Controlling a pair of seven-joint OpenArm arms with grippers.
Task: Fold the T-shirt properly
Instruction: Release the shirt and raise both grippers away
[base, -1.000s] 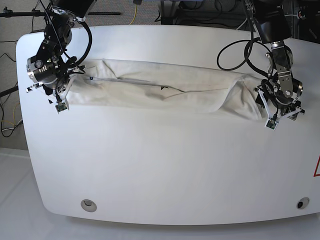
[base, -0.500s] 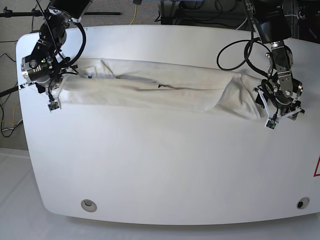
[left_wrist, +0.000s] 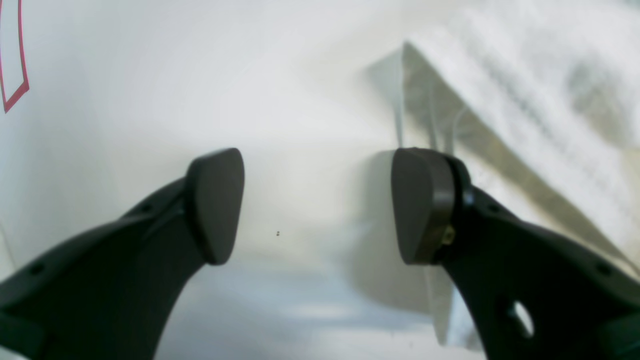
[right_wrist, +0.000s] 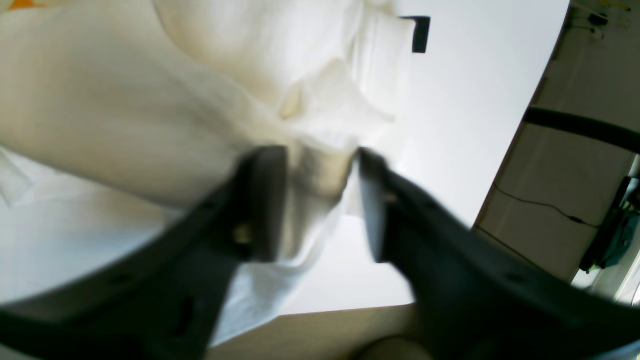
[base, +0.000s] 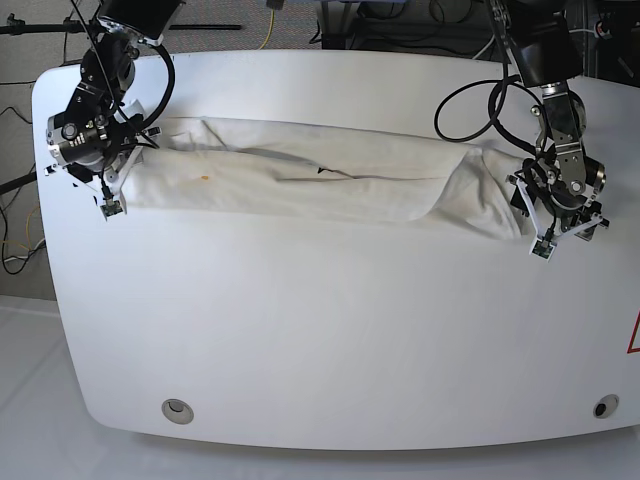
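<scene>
The T-shirt (base: 320, 185) lies in a long folded strip across the far side of the white worktop (base: 330, 340). It looks soft, light and floppy, so it will sag and slide; a corner or a thick folded edge seems best to grab. There is one shirt and two arms. The left end effector (left_wrist: 318, 205) is wide open and holds nothing. The right end effector (right_wrist: 322, 202) is partly open with cloth between its jaws.

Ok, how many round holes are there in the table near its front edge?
2. One hole sits at the front corner on the right gripper's side of the table; the other hole is at the front corner on the left gripper's side. The T-shirt could hide more.
</scene>
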